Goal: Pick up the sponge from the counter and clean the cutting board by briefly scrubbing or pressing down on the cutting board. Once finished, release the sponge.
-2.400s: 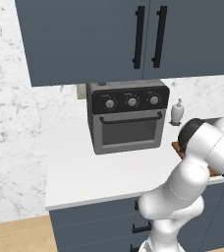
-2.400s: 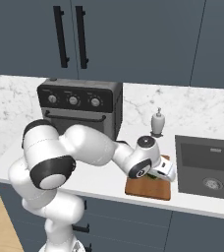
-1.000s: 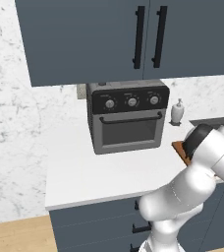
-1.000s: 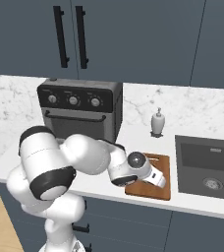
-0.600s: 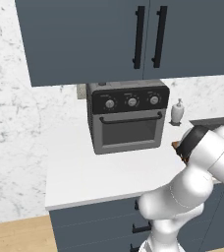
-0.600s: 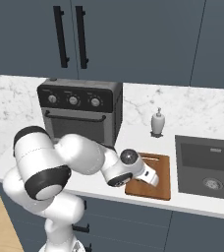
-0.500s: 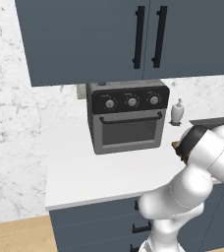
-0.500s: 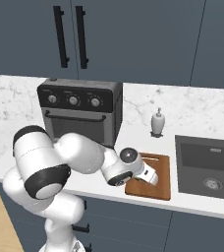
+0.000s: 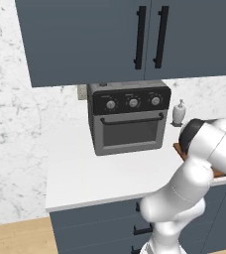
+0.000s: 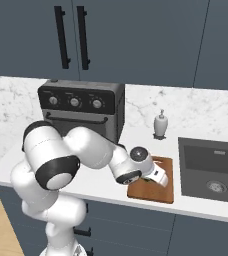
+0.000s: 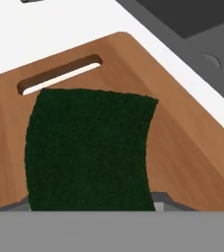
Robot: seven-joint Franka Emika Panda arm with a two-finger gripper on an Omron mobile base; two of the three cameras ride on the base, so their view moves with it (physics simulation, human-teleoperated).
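In your left base view the arm's big white elbow covers nearly all of the cutting board (image 9: 178, 149), so you get only a brown strip at its left edge and another bit at its near edge, and the arm itself runs off the right edge. In the right base view the hand (image 10: 156, 180) sits low over the board and its fingers are too small to make out; the sponge (image 10: 147, 181) is a faint dark speck beneath it. In the hand view the sponge's dark scouring face (image 11: 87, 147) hides the fingertips and its lower part is cut off; whether it touches the board you cannot tell. The sink (image 10: 213, 172) runs off the right edge.
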